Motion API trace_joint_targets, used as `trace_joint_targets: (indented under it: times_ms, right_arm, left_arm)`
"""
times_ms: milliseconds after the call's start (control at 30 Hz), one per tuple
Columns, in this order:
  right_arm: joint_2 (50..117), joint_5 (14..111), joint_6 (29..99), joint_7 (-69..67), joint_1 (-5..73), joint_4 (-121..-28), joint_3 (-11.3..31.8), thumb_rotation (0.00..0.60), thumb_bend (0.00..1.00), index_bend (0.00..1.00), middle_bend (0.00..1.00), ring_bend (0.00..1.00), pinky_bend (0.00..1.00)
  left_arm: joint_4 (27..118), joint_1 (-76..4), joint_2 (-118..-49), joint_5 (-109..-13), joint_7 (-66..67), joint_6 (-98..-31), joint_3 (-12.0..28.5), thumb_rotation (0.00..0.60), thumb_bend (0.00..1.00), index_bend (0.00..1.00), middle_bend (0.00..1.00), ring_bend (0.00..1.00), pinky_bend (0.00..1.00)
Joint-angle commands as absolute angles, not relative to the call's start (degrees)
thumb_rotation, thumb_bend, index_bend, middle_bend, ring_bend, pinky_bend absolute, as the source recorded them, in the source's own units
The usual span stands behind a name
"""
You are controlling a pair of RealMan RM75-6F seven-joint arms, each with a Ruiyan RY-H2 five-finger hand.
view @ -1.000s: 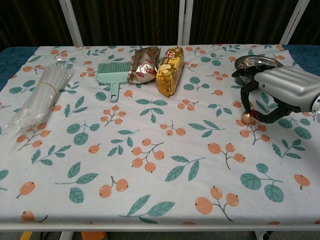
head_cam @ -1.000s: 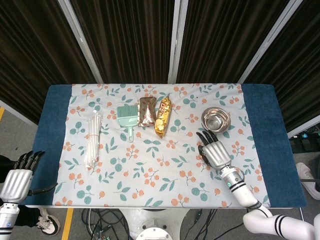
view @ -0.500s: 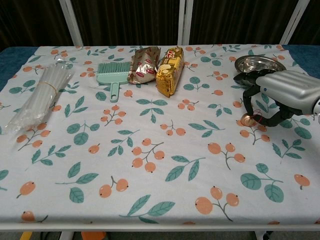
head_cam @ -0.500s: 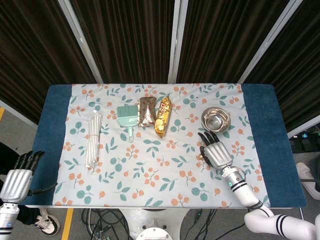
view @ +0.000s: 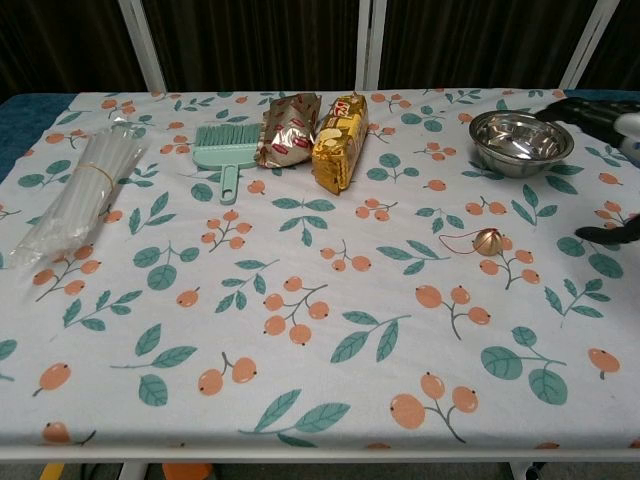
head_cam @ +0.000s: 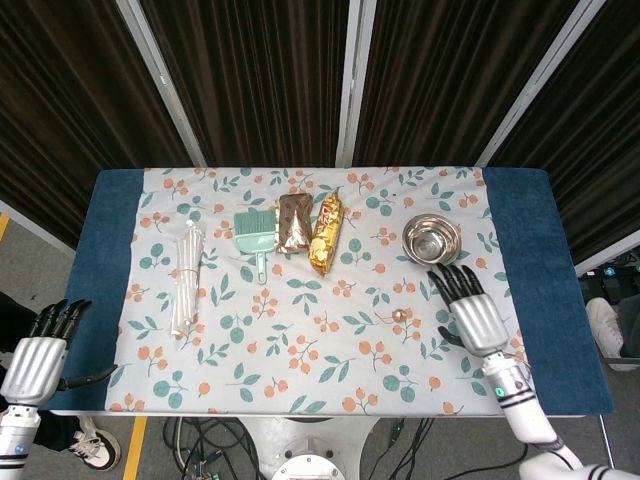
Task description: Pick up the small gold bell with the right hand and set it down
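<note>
The small gold bell [head_cam: 399, 316] [view: 488, 240] lies on the flowered cloth with its thin red loop trailing to the left, nothing touching it. My right hand [head_cam: 474, 311] is off to the bell's right, fingers spread and empty; in the chest view only its dark fingertips [view: 606, 234] show at the right edge. My left hand [head_cam: 40, 356] hangs beyond the table's left front corner, holding nothing, its fingers straight and side by side.
A steel bowl [head_cam: 431, 239] [view: 520, 141] stands just behind the right hand. At the back middle lie two snack packets [head_cam: 311, 226] and a green brush [head_cam: 254, 236]. A bundle of clear straws [head_cam: 186, 276] is at the left.
My right hand has let go of the bell and drawn away to the right with its fingers opened. The bell now lies uncovered on the cloth. The left hand barely moved.
</note>
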State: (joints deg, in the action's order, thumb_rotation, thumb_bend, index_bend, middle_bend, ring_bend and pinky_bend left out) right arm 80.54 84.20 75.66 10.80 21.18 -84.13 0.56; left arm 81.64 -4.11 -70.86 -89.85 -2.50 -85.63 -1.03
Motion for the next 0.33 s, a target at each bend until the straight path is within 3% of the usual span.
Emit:
trace_joint_targets:
  times_ms: [33,200,333]
  right_arm:
    - [77.19,86.24,83.66,6.48,13.0,-80.97,-4.23,0.6,0.09,0.0,0.0,0.0,0.0]
    - [78.05,85.64,88.87,3.95,6.0,-75.57,-6.51,0.6,0.09,0.0,0.0,0.0,0.0]
    - [78.98,85.02,89.07,2.18,4.42,-72.9,-5.85,0.6,0.09,0.0,0.0,0.0,0.0]
  left_arm:
    - [82.02,-4.23,-70.63,-89.92,-2.18,-85.53,-1.0,0.239,0.0,0.07,0.08,0.0,0.09]
    - [82.96,-4.39,-70.17,-90.03,-1.47,-85.55,-0.89,0.241,0.0,0.07,0.08,0.0,0.09]
    - [83.37,-4.28,-70.23,-90.11,-0.91,-86.17,-0.66,0.24,0.0,0.07,0.08,0.0,0.09]
